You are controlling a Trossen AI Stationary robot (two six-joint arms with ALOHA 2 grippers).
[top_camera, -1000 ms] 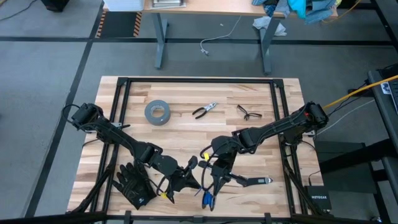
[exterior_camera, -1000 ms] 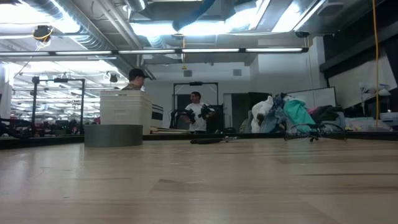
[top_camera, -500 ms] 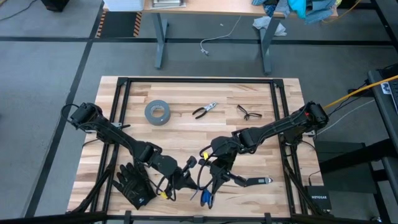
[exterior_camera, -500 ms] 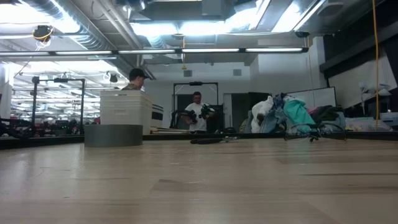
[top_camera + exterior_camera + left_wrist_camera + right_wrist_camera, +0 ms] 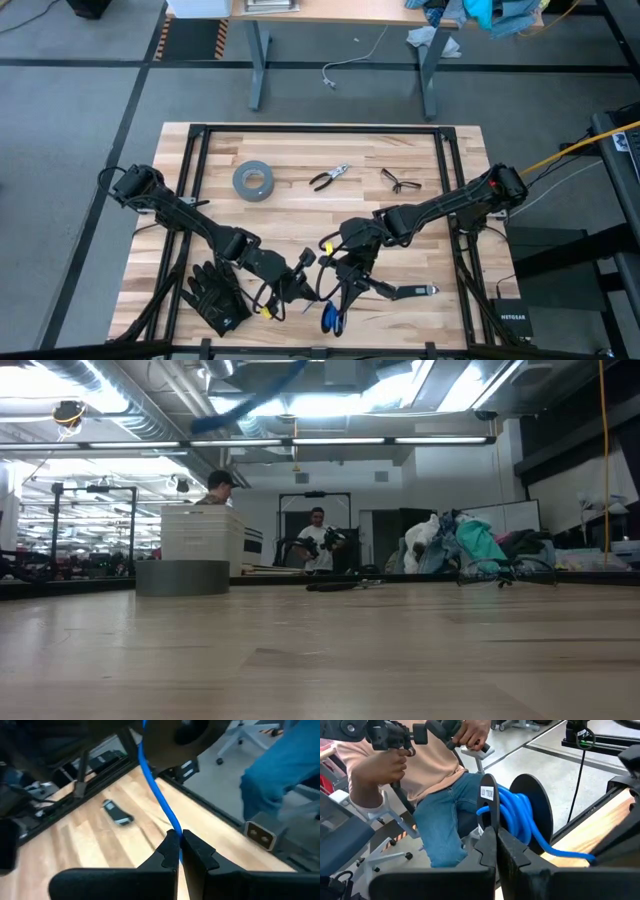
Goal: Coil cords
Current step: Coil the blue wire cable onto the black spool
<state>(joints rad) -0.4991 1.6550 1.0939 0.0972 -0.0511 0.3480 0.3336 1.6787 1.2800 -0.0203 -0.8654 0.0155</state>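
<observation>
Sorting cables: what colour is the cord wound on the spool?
Bright blue cord, clearest in the right wrist view.

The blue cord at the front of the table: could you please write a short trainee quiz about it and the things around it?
1. True or false: the left gripper is shut on the blue cord.
2. What is the cord wound on in the right wrist view? A) a black spool B) the tape roll C) the pliers
3. Which thing lies between the tape roll and the glasses?

Key: 1 true. 2 A, the black spool, pinched in the right gripper. 3 the pliers.
</observation>
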